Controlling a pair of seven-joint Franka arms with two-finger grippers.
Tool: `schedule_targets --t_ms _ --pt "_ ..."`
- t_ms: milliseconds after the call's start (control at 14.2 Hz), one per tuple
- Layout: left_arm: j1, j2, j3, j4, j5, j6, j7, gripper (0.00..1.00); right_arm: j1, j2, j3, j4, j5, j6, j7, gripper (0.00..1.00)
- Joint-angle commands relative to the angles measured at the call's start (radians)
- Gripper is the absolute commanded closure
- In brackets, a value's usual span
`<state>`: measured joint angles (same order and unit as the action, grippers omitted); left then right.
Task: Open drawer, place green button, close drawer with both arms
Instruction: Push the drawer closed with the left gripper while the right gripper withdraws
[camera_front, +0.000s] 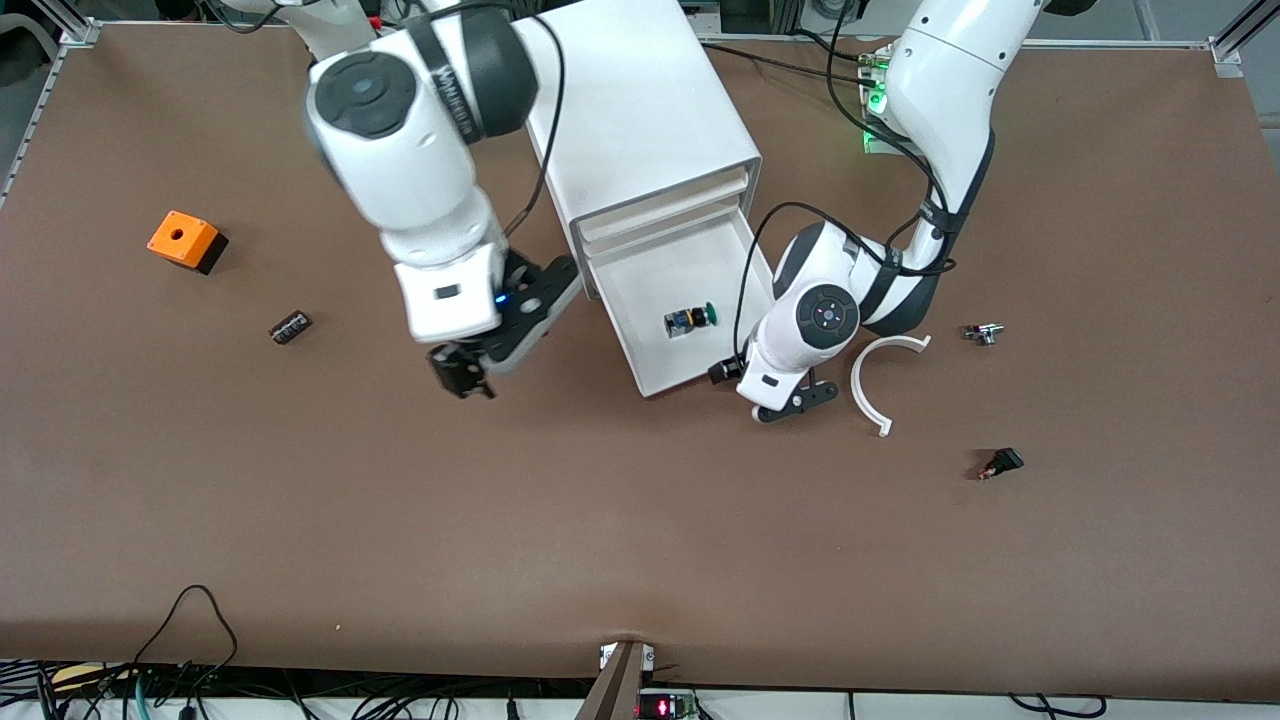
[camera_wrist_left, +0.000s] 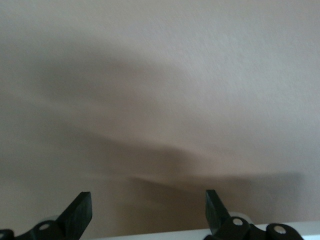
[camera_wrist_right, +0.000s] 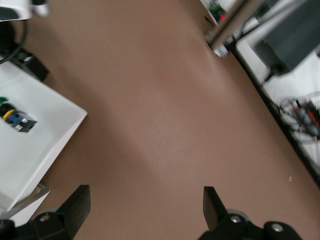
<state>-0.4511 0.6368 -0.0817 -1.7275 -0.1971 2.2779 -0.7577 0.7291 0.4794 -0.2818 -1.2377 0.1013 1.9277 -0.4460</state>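
Your button (camera_front: 690, 319) lies on its side in the drawer (camera_front: 650, 290), which stands pulled out of the white cabinet (camera_front: 640, 110) toward the front camera. Green cap points toward the left arm's end of the table. No finger touches it.

Right gripper (camera_front: 462, 377) hangs over bare table just beside the drawer's side wall, toward the right arm's end. Its fingers (camera_wrist_right: 77, 205) stand wide apart with nothing between them. The right wrist view shows the drawer corner and the button (camera_wrist_right: 14, 118) off to one side, well clear of the fingers.

Left gripper (camera_front: 790, 400) sits low at the drawer's front corner, toward the left arm's end of the table. Its fingers (camera_wrist_left: 80, 210) are spread and empty, facing a shadowed surface and a white edge.

Right arm comes down steeply, forearm over the cabinet's side. Left arm folds at the elbow, wrist bent down beside the drawer.

Lettering on the right arm's black band is there, but you cannot read it.
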Motion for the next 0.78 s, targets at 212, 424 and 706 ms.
schedule_targets --t_ms 212,424,706 --pt "0.006 -0.075 -0.085 -0.093 0.01 -0.055 -0.015 0.0 -0.167 -0.077 0.01 -0.097 -0.025 -0.124 0.208 0.0" --pt "0.006 -0.081 -0.108 -0.095 0.008 -0.083 -0.018 0.0 -0.301 -0.113 0.021 -0.127 -0.026 -0.179 0.204 0.0" --pt "0.006 -0.08 -0.138 -0.095 -0.036 -0.087 -0.035 0.0 -0.572 -0.2 0.181 -0.18 -0.029 -0.213 0.207 0.0"
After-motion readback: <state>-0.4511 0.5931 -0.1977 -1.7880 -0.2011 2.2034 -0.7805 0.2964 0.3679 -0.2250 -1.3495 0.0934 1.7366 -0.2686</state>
